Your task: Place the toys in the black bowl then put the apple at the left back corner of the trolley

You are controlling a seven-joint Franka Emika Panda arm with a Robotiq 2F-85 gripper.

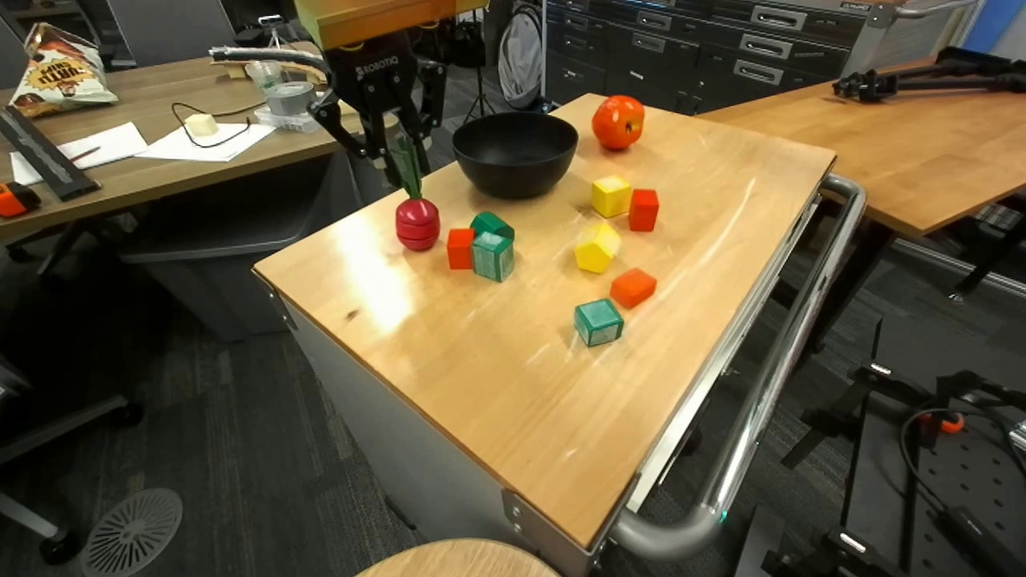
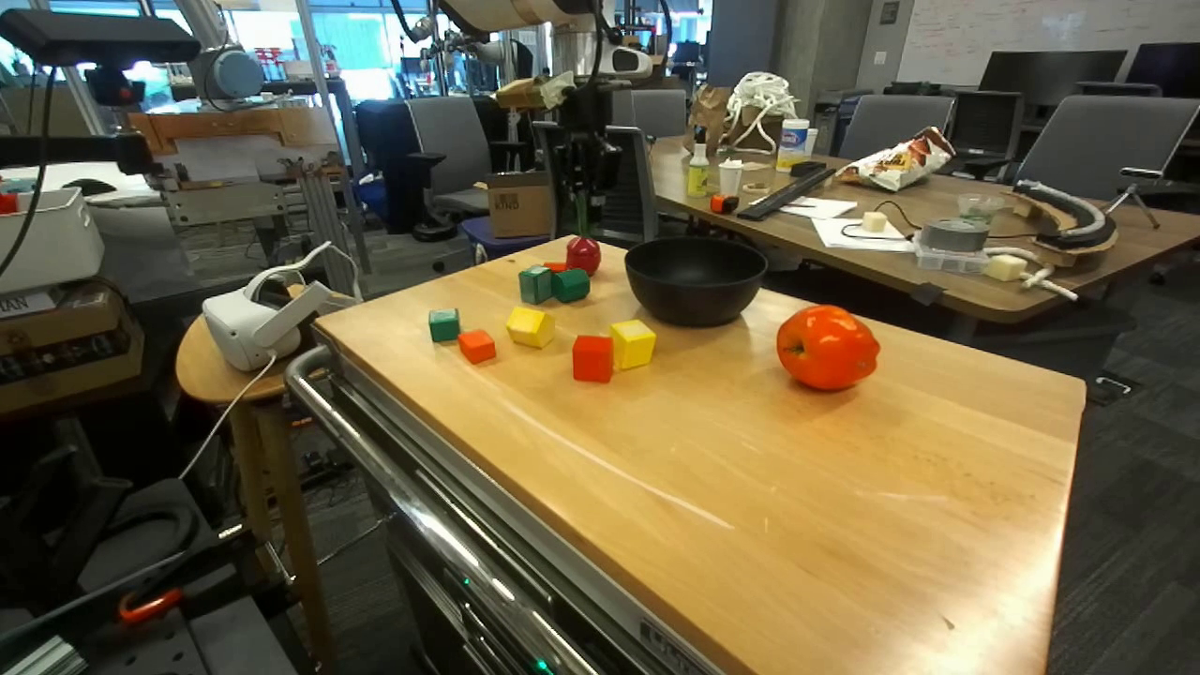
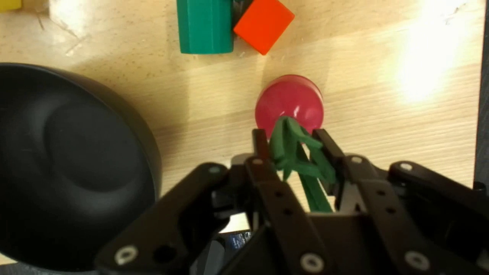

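The gripper (image 3: pixel 291 135) straddles the toy radish (image 3: pixel 289 103) leaves, clamped or not I cannot tell, black bowl (image 3: pixel 88 141) just beside, open trolley top (image 3: pixel 382 149) opposite, edge near.

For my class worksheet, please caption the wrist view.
Gripper straddling the green leaves of a toy radish beside a black bowl.

Floor (image 1: pixel 264 449): dark grey, carpeted
Drawers (image 1: pixel 697 56): black, in rows
Desks (image 1: pixel 938 152): two, wooden
Stool (image 2: pixel 211 361): round, wooden
Chairs (image 2: pixel 1097 150): several, grey
Whiteboard (image 2: pixel 994 26): marked in red
Windows (image 2: pixel 356 42): bright
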